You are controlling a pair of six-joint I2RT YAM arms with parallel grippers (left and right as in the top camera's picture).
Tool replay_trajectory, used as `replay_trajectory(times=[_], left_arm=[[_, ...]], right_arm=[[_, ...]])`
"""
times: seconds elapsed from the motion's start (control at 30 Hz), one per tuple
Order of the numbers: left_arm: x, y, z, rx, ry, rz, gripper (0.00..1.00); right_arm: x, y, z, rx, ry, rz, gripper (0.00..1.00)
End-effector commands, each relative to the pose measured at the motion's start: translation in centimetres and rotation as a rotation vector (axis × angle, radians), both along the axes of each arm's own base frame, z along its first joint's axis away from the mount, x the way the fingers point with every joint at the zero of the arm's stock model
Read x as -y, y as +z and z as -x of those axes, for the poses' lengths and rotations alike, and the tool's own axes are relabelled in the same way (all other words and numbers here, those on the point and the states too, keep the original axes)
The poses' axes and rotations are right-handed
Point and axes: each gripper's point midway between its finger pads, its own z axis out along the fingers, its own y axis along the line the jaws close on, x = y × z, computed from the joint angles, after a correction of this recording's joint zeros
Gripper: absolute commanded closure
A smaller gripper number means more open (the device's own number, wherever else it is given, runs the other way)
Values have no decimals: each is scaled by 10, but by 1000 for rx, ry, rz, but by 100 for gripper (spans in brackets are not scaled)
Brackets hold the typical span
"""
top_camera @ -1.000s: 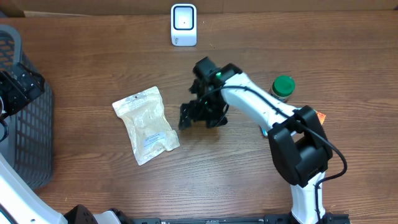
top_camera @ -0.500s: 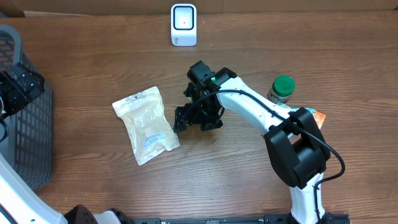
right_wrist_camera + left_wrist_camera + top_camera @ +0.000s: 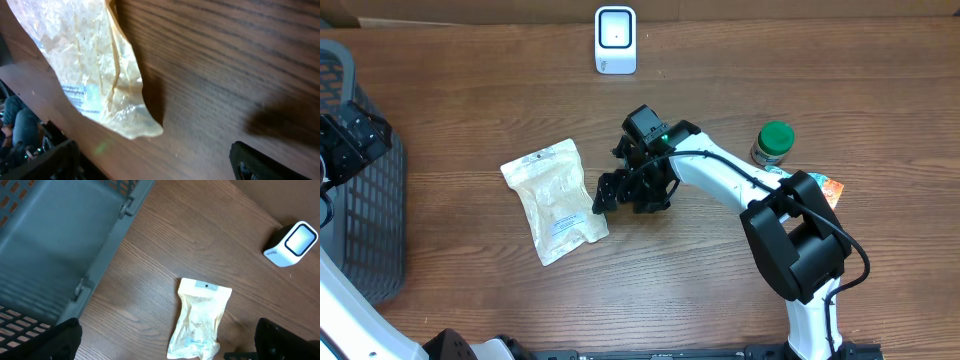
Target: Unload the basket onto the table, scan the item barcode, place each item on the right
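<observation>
Overhead, the right gripper [image 3: 604, 192] hangs low over the table [image 3: 700, 300], jaws spread wide with nothing between them. Its fingertips sit just beside the right edge of the pouch [image 3: 555, 200]; whether they touch it I cannot quite tell from up here. The right wrist view shows the pouch's lower corner lying ahead, between the two fingers, and neither finger is on it. The pouch lies flat on the wood, label up, left of centre. The scanner [image 3: 615, 40] stands at the far edge, well apart. A green-lidded jar [image 3: 775, 142] stands to the right, near the arm. Far left, the left gripper [image 3: 360, 140] hovers by the basket [image 3: 365, 230], jaws wide and empty.
</observation>
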Motion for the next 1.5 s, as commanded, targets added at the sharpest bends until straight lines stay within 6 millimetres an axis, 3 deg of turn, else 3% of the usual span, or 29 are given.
replay_trajectory(times=[0.0, 0.3, 0.67, 0.77, 0.87, 1.03, 1.3, 1.47], left_arm=[[-2, 3, 0, 8, 13, -2, 0], [-2, 3, 0, 8, 13, -2, 0], [-2, 3, 0, 8, 13, -2, 0], [-2, 3, 0, 8, 13, -2, 0], [-2, 3, 0, 8, 13, -2, 1], [-2, 3, 0, 8, 13, -2, 0], [-2, 3, 0, 8, 13, -2, 0], [-2, 3, 0, 8, 13, -2, 1]], right_arm=[[-3, -2, 8, -27, -10, -32, 7], [-14, -28, 10, -18, -96, -92, 16], [-68, -41, 60, -29, -34, -142, 32], [-77, -49, 64, -45, -46, -144, 44], [-76, -51, 58, -39, -71, -143, 71], [-74, -49, 47, -26, -90, -159, 94], [-71, -37, 41, -34, -65, -216, 96], [-49, -13, 28, 19, -53, -177, 96]])
